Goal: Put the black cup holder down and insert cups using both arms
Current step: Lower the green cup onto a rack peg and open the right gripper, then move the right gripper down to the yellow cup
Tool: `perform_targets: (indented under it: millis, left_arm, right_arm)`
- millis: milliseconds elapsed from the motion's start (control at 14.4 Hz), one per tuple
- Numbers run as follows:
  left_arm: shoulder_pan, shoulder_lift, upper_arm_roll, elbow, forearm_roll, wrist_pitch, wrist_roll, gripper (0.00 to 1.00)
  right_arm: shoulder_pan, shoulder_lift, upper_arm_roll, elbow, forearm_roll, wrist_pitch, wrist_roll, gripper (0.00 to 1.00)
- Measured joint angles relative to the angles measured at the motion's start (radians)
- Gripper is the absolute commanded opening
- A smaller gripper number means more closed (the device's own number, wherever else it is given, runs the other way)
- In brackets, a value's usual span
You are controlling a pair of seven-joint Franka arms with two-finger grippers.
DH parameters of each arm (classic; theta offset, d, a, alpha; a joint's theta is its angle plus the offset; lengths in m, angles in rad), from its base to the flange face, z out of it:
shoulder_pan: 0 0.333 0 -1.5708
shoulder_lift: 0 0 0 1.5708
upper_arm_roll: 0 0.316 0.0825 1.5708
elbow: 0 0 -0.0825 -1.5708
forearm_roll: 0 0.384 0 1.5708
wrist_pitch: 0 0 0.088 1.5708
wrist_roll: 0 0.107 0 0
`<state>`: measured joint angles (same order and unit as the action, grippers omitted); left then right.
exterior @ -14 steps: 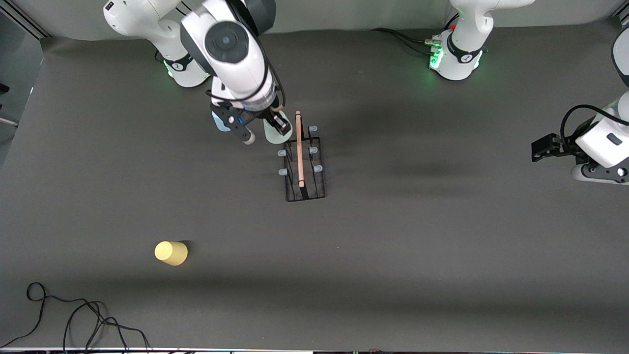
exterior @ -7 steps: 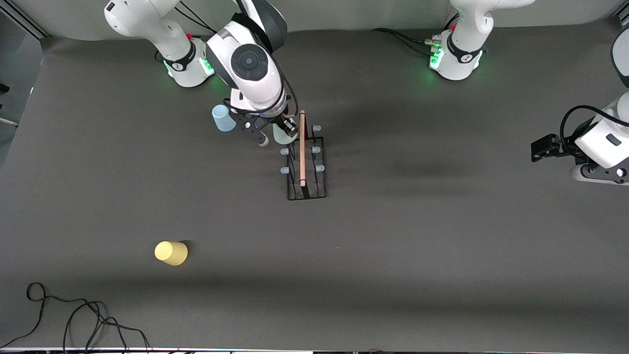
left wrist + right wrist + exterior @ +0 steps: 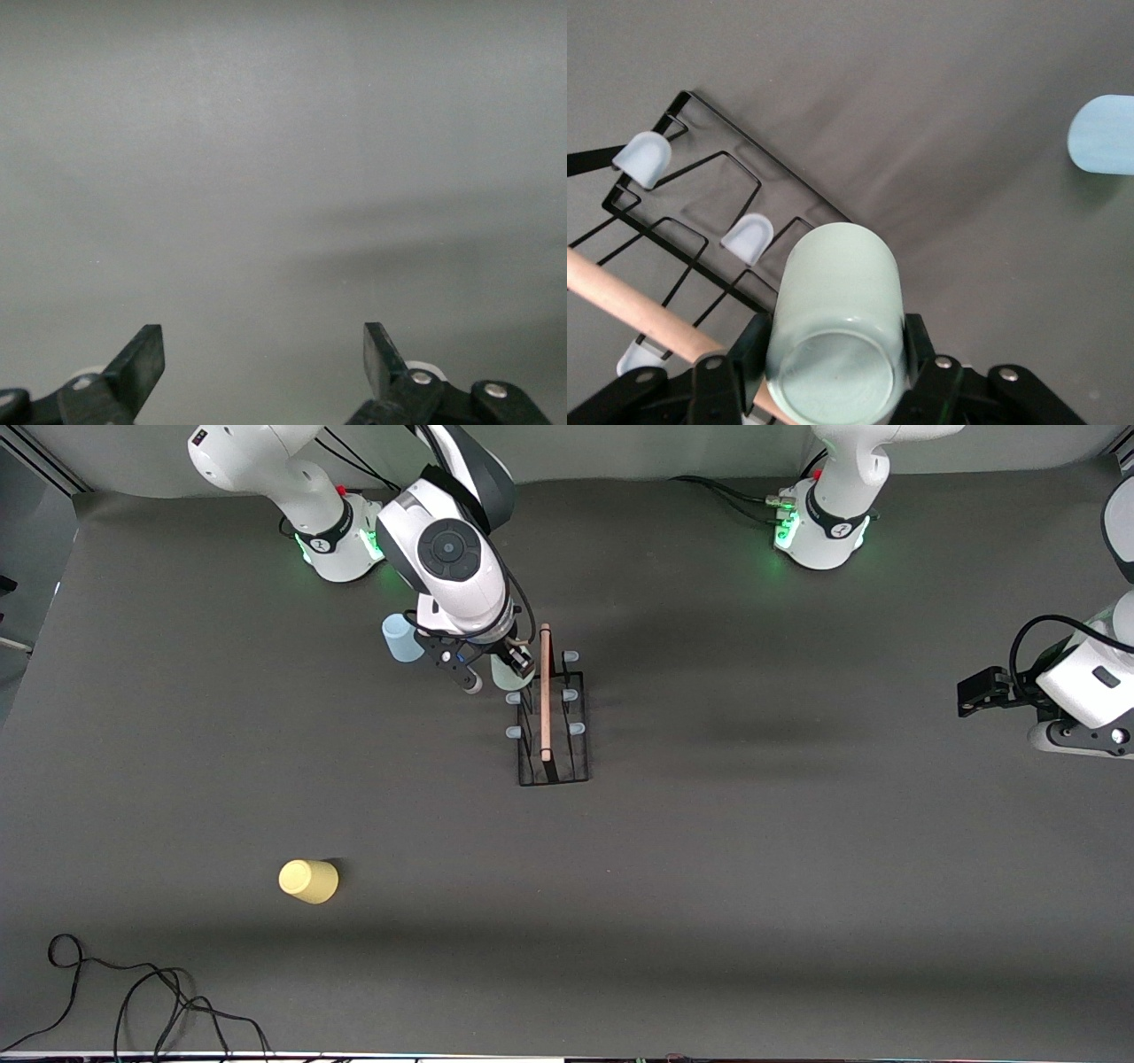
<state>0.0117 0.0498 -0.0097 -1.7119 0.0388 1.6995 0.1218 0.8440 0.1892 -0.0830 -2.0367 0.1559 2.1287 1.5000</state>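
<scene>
The black cup holder [image 3: 551,731] stands mid-table, wooden rod [image 3: 545,691] on top. My right gripper [image 3: 498,671] is shut on the pale green cup [image 3: 508,677], held bottom-up over the rack's corner farthest from the front camera, on the right arm's side. In the right wrist view the cup [image 3: 833,310] sits between my fingers above the rack [image 3: 700,208] and its pale pegs [image 3: 749,237]. The light blue cup [image 3: 400,640] stands beside my right gripper. The yellow cup [image 3: 308,881] lies nearer the front camera. My left gripper [image 3: 974,691] waits open over bare table.
A black cable [image 3: 133,1001] coils at the table's front corner on the right arm's end. The two lit bases [image 3: 341,540] [image 3: 819,527] stand along the table's back edge. The left wrist view shows only grey mat [image 3: 283,177].
My right gripper has carried the pale green cup closer to the rack's end and lower. The arm has swung clear of the light blue cup. The left arm has not moved.
</scene>
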Motion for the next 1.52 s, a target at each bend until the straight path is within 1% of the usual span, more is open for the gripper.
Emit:
perform_targets:
  millis: [208,277,346,415,623,692,761,830,1038,1107,1246,1453,1522]
  left_arm:
    - [0.000,0.000,0.000,0.000,0.000,0.000,0.000,1.00]
    - [0.000,0.000,0.000,0.000,0.000,0.000,0.000,1.00]
    - [0.000,0.000,0.000,0.000,0.000,0.000,0.000,1.00]
    - [0.000,0.000,0.000,0.000,0.000,0.000,0.000,1.00]
    - [0.000,0.000,0.000,0.000,0.000,0.000,0.000,1.00]
    - [0.000,0.000,0.000,0.000,0.000,0.000,0.000,1.00]
    - [0.000,0.000,0.000,0.000,0.000,0.000,0.000,1.00]
    - [0.000,0.000,0.000,0.000,0.000,0.000,0.000,1.00]
    - [0.000,0.000,0.000,0.000,0.000,0.000,0.000,1.00]
    - [0.000,0.000,0.000,0.000,0.000,0.000,0.000,1.00]
    - [0.000,0.000,0.000,0.000,0.000,0.000,0.000,1.00]
    - [0.000,0.001,0.000,0.000,0.000,0.000,0.000,1.00]
    - [0.000,0.001,0.000,0.000,0.000,0.000,0.000,1.00]
  right_arm:
    - [0.000,0.013,0.000,-0.044,0.000,0.059,0.000,0.00]
    - [0.000,0.019,0.000,-0.046,0.001,0.068,0.000,0.19]
    - [0.000,0.024,0.000,-0.046,0.005,0.072,0.001,0.78]
    - [0.000,0.029,0.000,-0.046,0.016,0.075,0.001,1.00]
    - [-0.001,0.032,-0.009,-0.036,0.033,0.079,0.001,1.00]
    - [-0.002,0.030,-0.015,-0.017,0.033,0.065,0.001,1.00]
    - [-0.002,0.027,-0.025,0.018,0.033,0.021,0.001,1.00]
    - [-0.002,0.023,-0.041,0.072,0.033,-0.054,0.001,1.00]
    - [-0.003,0.006,-0.104,0.279,0.033,-0.301,-0.033,1.00]
    - [-0.003,0.001,-0.136,0.337,0.033,-0.358,-0.092,1.00]
    - [-0.004,-0.003,-0.226,0.416,0.033,-0.427,-0.269,1.00]
    - [-0.022,0.009,-0.389,0.442,0.032,-0.442,-0.655,1.00]
    - [-0.047,0.023,-0.431,0.443,0.032,-0.440,-0.788,1.00]
